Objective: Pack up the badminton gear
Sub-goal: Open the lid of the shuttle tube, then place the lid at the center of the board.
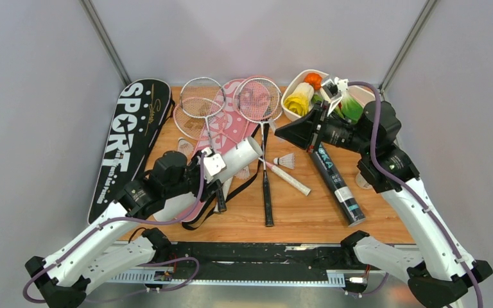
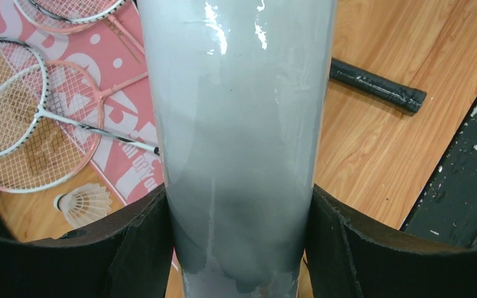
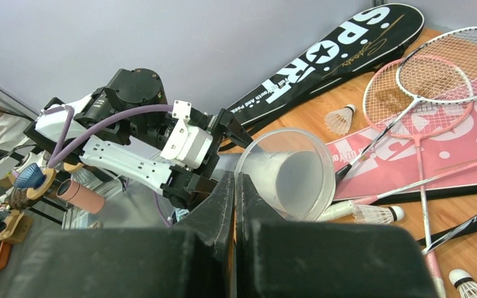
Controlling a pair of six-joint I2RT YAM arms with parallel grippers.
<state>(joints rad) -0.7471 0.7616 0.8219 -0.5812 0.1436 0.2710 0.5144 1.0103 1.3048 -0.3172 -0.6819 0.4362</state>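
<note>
On the wooden table (image 1: 308, 218) we are seeing the biggest thing first: the black SPORT cover (image 1: 128, 144) is lying flat along the left side. Beside it the pink SPORT cover (image 1: 230, 119) is lying under four rackets (image 1: 257, 102) near the back. Next we are looking at the black tube (image 1: 337, 183), which is lying on the right part of the table. Our left gripper (image 2: 239, 242) is squeezing the white tube (image 2: 236, 124) between its two black fingers (image 2: 143, 248), and the tube is tilting up off the table with its open end facing the right arm. Our right gripper (image 3: 236, 205) is hanging in the air with its fingers pressed together and nothing in them. Smallest of all, a shuttlecock (image 1: 285, 161) is lying near the middle of the table
</note>
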